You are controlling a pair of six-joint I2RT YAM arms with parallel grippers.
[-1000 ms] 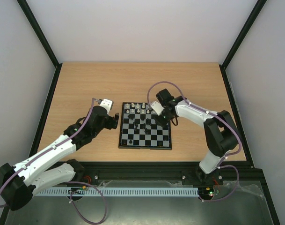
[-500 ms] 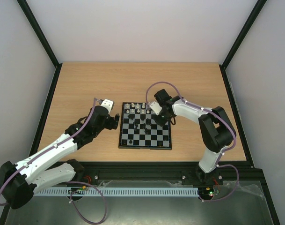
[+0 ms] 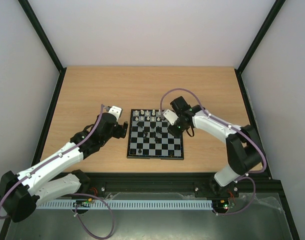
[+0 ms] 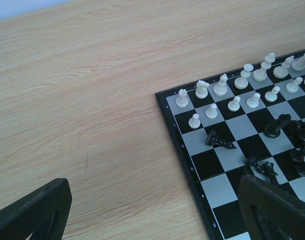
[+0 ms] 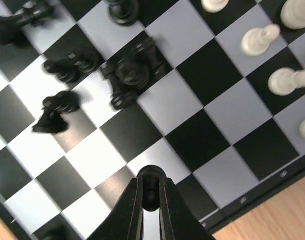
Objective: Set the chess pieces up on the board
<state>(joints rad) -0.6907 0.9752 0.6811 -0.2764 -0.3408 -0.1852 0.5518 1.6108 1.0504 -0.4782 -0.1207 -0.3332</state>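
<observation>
The board lies mid-table between the arms. White chess pieces stand along its far rows, and black chess pieces lie tumbled near its middle. My right gripper hangs over the board's right side. In the right wrist view this gripper is shut on a small black piece, above a light square near the rim. Toppled black pieces and upright white ones show beyond it. My left gripper is open beside the board's left edge, holding nothing, its fingers straddling bare wood and the board's rim.
The wooden table is fenced by a black frame and white walls. The arm bases sit at the near edge.
My right gripper has closed on a black piece, and its wrist has shifted slightly rightward over the board. The left arm has stayed where it was.
</observation>
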